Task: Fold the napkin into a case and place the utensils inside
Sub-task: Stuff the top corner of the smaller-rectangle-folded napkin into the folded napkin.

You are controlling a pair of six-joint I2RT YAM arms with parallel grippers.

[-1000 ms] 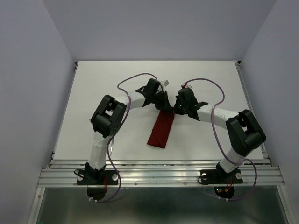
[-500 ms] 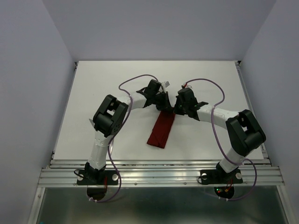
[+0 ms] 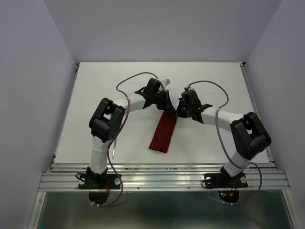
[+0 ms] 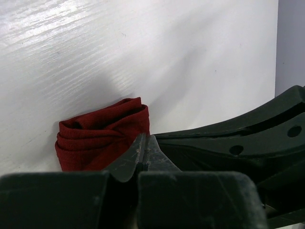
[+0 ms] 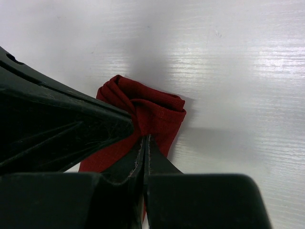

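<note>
One napkin (image 3: 162, 134) only: dark red, folded to a narrow strip, flat on the white tabletop (image 3: 95, 86) just below the centre of the overhead view. Slanted, lower end toward the bottom left, upper end up at the two sets of jaws.

Left gripper (image 3: 166, 106) reaching onto that upper end from the upper left, right gripper (image 3: 179, 112) from the right. Both low over the same end of the strip, close together, almost tip to tip.

Left wrist view: jaws of the left gripper (image 4: 144, 143) pressed fully together at lower centre, no gap showing. Tips set against the right-hand corner of the bunched napkin (image 4: 100, 138), the corner apparently pinched there. Layers stacked and lifted slightly off the tabletop. Dark body of the right gripper across the right of the frame.

Right wrist view: jaws of the right gripper (image 5: 145, 143) likewise closed tight, again at lower centre. Tips biting into the lower edge of the crumpled napkin (image 5: 152, 112) end, folds gathered toward them. Dark body of the left gripper across the left of the frame.

Count: one napkin, two arms (image 3: 108, 119), two grippers, two purple cables (image 3: 131, 78), one looped over each arm.
</note>
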